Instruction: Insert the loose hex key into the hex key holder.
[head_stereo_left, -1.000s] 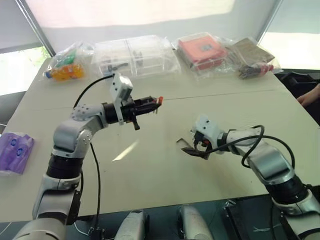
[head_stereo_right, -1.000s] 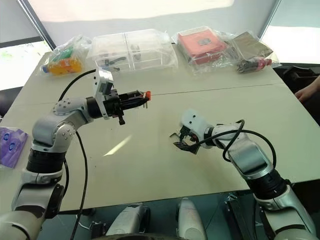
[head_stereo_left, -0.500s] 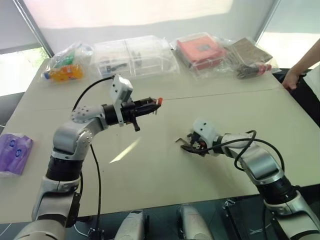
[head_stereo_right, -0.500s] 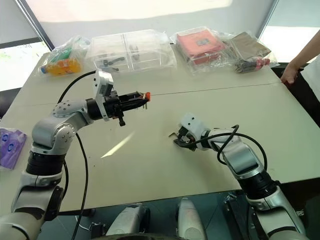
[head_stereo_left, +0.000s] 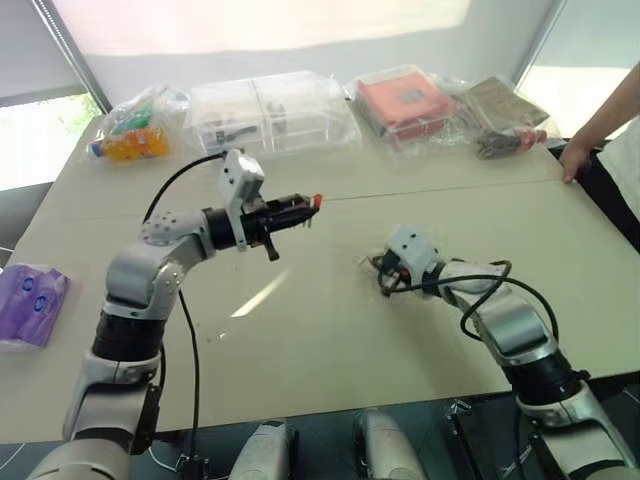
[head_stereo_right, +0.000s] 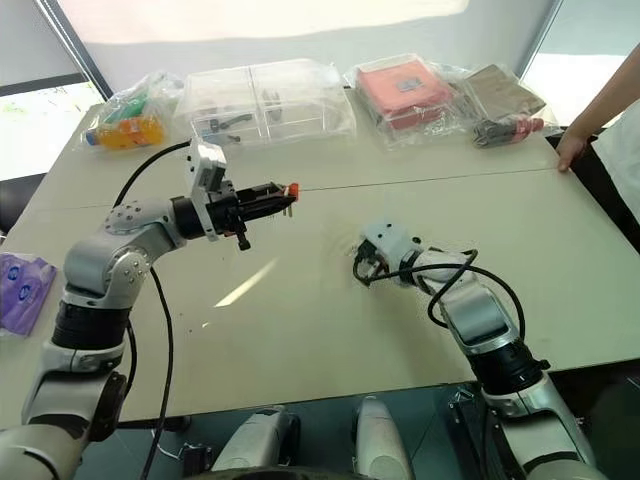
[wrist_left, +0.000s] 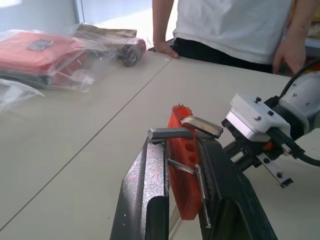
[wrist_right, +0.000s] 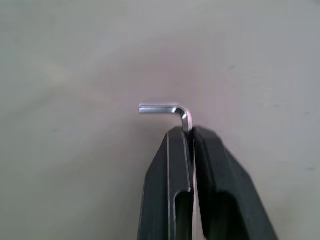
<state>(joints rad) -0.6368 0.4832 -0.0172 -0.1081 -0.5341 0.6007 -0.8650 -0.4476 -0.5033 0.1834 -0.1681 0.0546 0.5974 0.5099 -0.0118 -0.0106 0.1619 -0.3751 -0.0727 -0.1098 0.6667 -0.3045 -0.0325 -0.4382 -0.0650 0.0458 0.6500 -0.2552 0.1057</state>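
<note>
Steel, thin and stiff, the loose hex key (wrist_right: 172, 110) sits pinched by its long leg in the right gripper (wrist_right: 192, 134) over the table (head_stereo_left: 300, 330) — likely slippery, prone to pivoting. The left gripper (wrist_left: 182, 145) clamps the hex key holder (wrist_left: 181, 170) aloft.

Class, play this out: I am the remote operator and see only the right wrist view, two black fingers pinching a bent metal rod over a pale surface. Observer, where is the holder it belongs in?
Observer: The hex key holder is clamped in the left gripper, held up above the table.
Operator: Does it already carry keys?
Observer: Yes, a few short metal keys stick out of it, and open holes show on its face.
Operator: How does my right gripper stand to it?
Observer: The right gripper is lower and apart from it, shut on the loose hex key.
Operator: Anyone nearby?
Observer: A person stands at the table's far edge.
</note>
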